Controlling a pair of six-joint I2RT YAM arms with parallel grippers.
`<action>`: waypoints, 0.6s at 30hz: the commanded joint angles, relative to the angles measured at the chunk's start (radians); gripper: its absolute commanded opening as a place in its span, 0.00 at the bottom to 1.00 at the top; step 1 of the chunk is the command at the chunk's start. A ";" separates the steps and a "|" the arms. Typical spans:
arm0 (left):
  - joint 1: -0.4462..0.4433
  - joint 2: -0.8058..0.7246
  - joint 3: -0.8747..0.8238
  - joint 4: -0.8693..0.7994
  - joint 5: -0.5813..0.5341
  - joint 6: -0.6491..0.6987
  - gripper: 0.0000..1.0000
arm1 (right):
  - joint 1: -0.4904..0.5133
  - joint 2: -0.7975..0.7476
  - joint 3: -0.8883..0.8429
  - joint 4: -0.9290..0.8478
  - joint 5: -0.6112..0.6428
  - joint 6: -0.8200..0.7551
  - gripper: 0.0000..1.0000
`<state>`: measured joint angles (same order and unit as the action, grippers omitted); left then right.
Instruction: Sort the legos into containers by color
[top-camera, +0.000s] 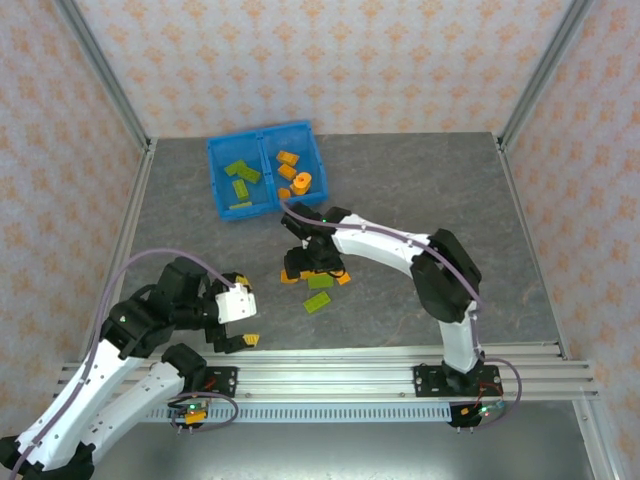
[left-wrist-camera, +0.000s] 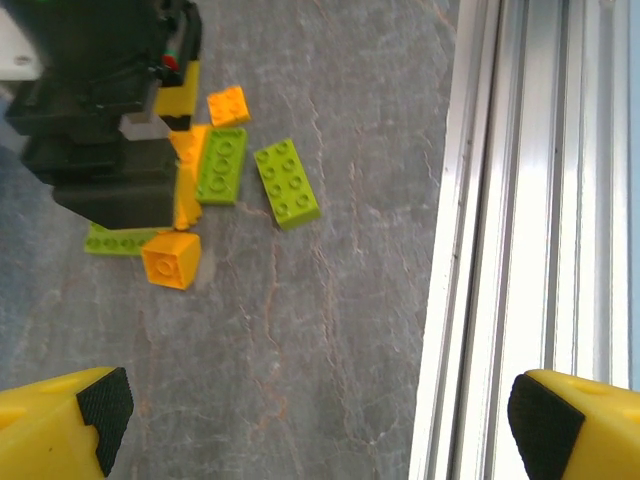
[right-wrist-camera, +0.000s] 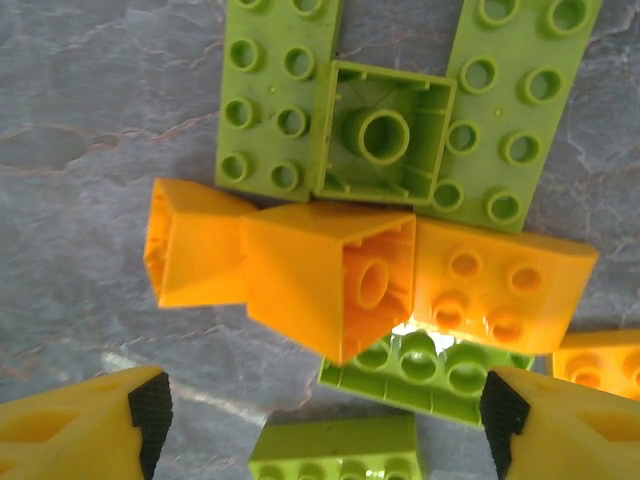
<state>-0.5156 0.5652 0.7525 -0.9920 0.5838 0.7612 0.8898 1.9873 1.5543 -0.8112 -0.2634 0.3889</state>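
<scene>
Your right jaws stand released and wide, their fingertips (right-wrist-camera: 95, 425) poised over the loose pile of legos (top-camera: 318, 283) on the counter (top-camera: 420, 190), on the near side of the blue tray (top-camera: 216, 180). Your left jaws are released too and hold nothing, well apart from the tray, by the counter's near edge.

The tray's left compartment (top-camera: 226, 192) holds green bricks and its right compartment (top-camera: 287, 196) holds orange ones, so I judge you are at the picking step.

Just ahead of the right fingertips, an orange brick (right-wrist-camera: 330, 275) lies tipped on its side. It touches a second orange brick (right-wrist-camera: 495, 290) and some green bricks (right-wrist-camera: 275, 110).

The next move calls for descending, clenching on that tipped brick alone, and carrying it to the tray's right compartment.
</scene>
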 joint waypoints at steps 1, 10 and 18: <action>-0.003 -0.013 -0.032 0.012 -0.019 0.037 1.00 | 0.008 0.044 0.081 -0.066 0.060 -0.032 0.79; -0.003 -0.053 -0.069 0.057 -0.053 0.034 1.00 | 0.025 0.174 0.202 -0.148 0.093 -0.071 0.68; -0.003 -0.085 -0.093 0.082 -0.058 0.028 1.00 | 0.044 0.244 0.248 -0.212 0.159 -0.084 0.65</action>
<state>-0.5156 0.4908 0.6758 -0.9508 0.5415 0.7868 0.9272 2.1941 1.7836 -0.9546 -0.1627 0.3202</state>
